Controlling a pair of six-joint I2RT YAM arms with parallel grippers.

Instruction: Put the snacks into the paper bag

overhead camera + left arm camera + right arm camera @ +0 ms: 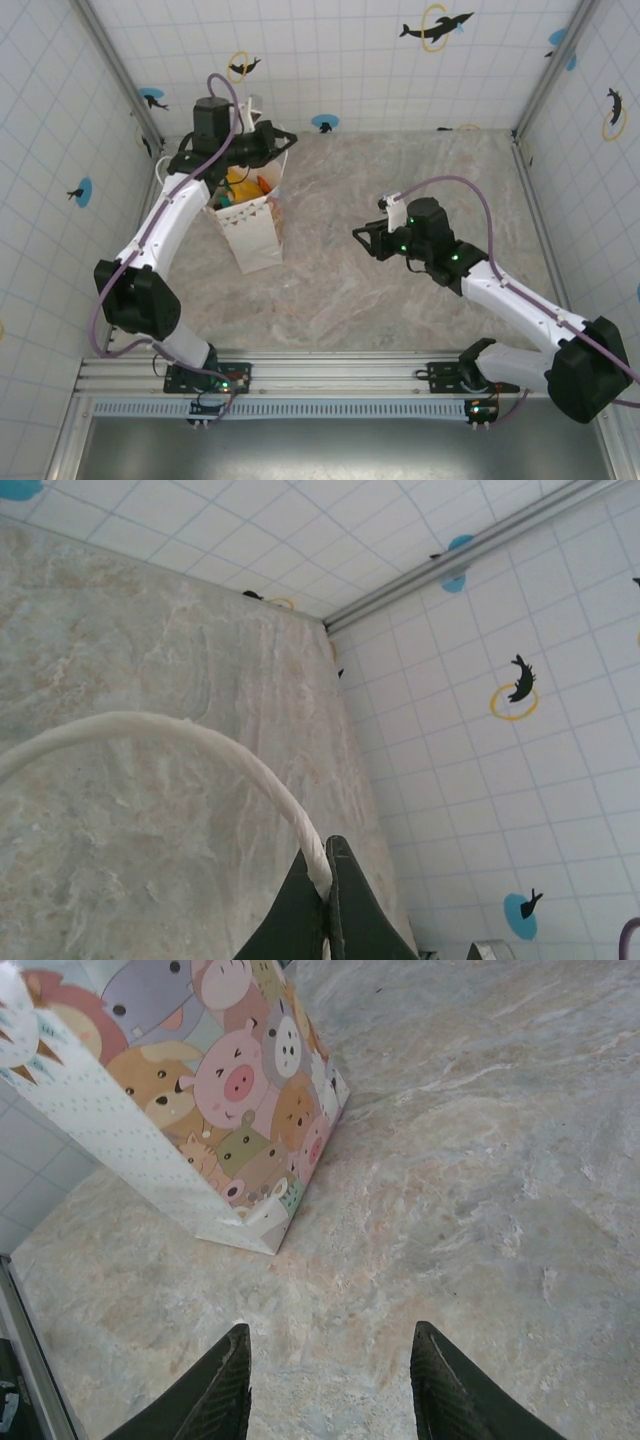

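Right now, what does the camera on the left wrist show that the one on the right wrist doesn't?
Left wrist camera: the left gripper shut on a white loop handle, with a tiled wall and a dolphin sticker behind it.

Right wrist camera: the side of the paper bag, printed with cartoon animals, and the right gripper open with nothing between its fingers.

Both: the marbled table underneath.

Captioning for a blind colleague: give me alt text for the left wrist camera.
The black left gripper is shut on a thin white loop handle that arches over the beige marbled tabletop, white tiled wall at right.
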